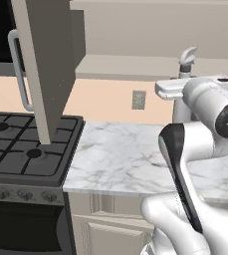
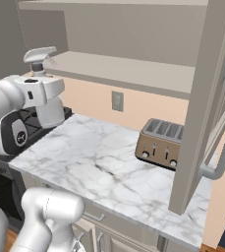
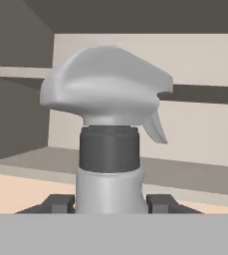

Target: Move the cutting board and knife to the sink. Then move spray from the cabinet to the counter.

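**Spray bottle in the hand, out of the cupboard, not yet set down**

Hand (image 3: 110, 201) closed on the spray bottle (image 3: 108, 124): in the hand view the two dark fingertips (image 3: 58, 203) sit either side of the bottle's pale body, touching it. Bottle upright, trigger head above the hand.

In the right base view the bottle (image 2: 39, 56) rides at the end of the arm, in front of the beige shelf (image 2: 128, 69) and above the left end of the worktop (image 2: 99, 162), near the stove (image 1: 26, 144). Cupboard door (image 1: 48, 64) stands open.

Step in hand, as I judge it: the second part, carrying the spray to the worktop. Next move calls for lowering the bottle straight down onto bare marble, clear of the toaster (image 2: 159, 142), keeping it upright before letting go.

Hard to tell: the lower body of the bottle is cut off in the hand view, though it shows below the hand in both base views. Exact height above the marble is unclear.
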### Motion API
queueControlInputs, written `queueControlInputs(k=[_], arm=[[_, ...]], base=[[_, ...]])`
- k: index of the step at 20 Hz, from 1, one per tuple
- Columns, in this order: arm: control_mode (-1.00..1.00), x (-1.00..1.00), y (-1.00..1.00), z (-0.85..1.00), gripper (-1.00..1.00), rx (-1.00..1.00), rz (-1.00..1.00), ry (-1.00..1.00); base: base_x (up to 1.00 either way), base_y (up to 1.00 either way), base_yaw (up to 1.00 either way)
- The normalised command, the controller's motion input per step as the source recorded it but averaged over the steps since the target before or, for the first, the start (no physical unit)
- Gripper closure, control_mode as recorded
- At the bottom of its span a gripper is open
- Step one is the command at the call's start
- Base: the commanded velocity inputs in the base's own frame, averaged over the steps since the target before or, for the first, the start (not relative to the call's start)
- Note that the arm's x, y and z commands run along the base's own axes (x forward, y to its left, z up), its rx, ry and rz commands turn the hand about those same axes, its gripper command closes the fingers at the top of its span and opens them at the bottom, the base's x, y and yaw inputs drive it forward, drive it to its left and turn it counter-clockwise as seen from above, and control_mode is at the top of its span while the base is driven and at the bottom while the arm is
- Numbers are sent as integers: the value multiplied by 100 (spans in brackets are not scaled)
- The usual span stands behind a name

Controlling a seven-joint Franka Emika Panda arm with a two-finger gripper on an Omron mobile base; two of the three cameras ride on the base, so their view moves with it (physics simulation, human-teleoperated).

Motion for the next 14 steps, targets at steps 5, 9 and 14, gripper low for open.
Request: queueControlInputs(k=[5, 9, 14], arm=[[-100, -41, -23, -20, 100, 0, 0, 10], [-100, -62, -4, -16, 100, 0, 0, 6], [100, -18, 0, -3, 100, 0, 0, 1]], base=[[0, 0, 0], [0, 0, 0], [-80, 0, 0]])
